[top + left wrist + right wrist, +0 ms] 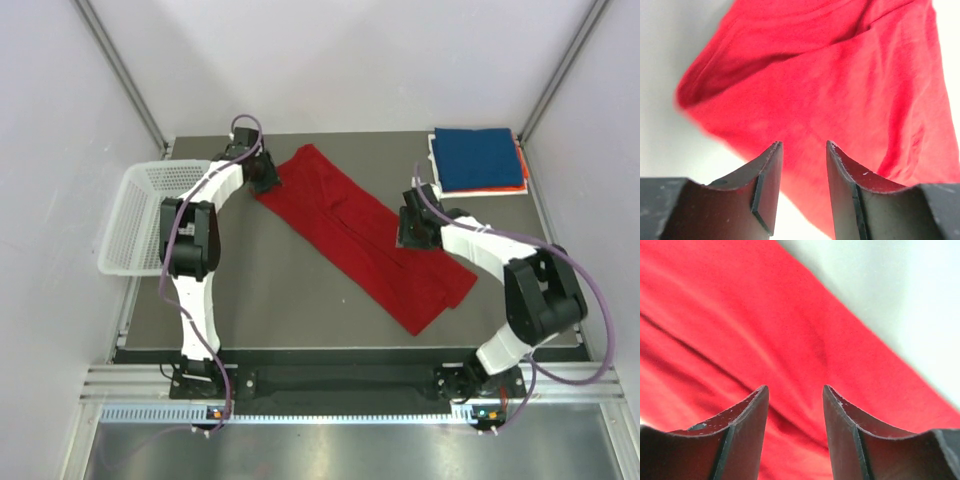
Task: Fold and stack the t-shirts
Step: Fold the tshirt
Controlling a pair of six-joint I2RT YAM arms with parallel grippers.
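The desk carried the red shirt, which lay as a long diagonal band from far left to near right; the folded stack, blue on top, sat in the far right corner; the left end effector stood at the band's far end and the right end effector at its right edge, both partly open and empty; the cloth looked light and limp, so it was best pinched at edges or corners.
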